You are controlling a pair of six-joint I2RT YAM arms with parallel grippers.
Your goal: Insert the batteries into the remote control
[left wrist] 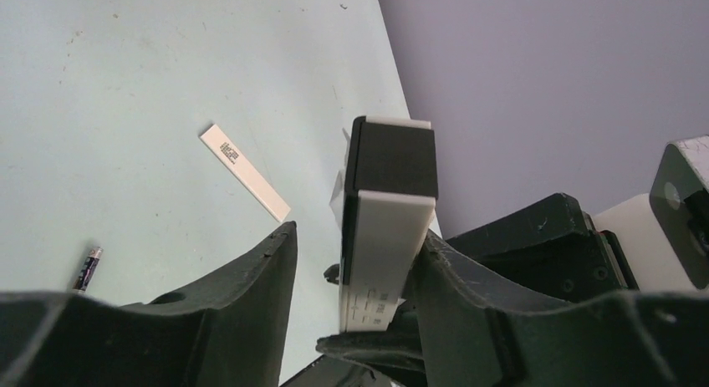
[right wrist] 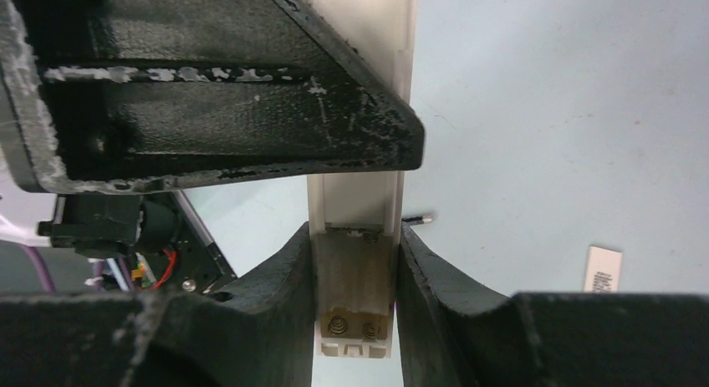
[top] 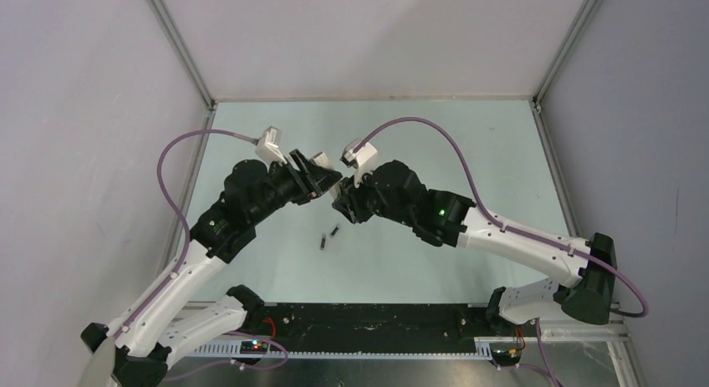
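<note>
The white remote control (right wrist: 355, 274) is held off the table by my right gripper (right wrist: 355, 236), which is shut on its sides. Its open battery bay faces the right wrist camera, two springs showing and no cell inside. In the left wrist view the remote (left wrist: 390, 228) stands upright with its black end (left wrist: 393, 157) on top. My left gripper (left wrist: 358, 236) straddles it, open: one finger (left wrist: 468, 295) touches it and the other finger (left wrist: 251, 295) stands apart. Two batteries (top: 334, 231) (top: 323, 241) lie on the table in front of the grippers; one battery (left wrist: 86, 268) shows in the left wrist view.
A thin white strip with print, the battery cover (left wrist: 244, 171), lies flat on the pale green table (top: 468, 145); it shows in the right wrist view as well (right wrist: 604, 269). Grey walls enclose the table on three sides. Both arms meet mid-table (top: 334, 186).
</note>
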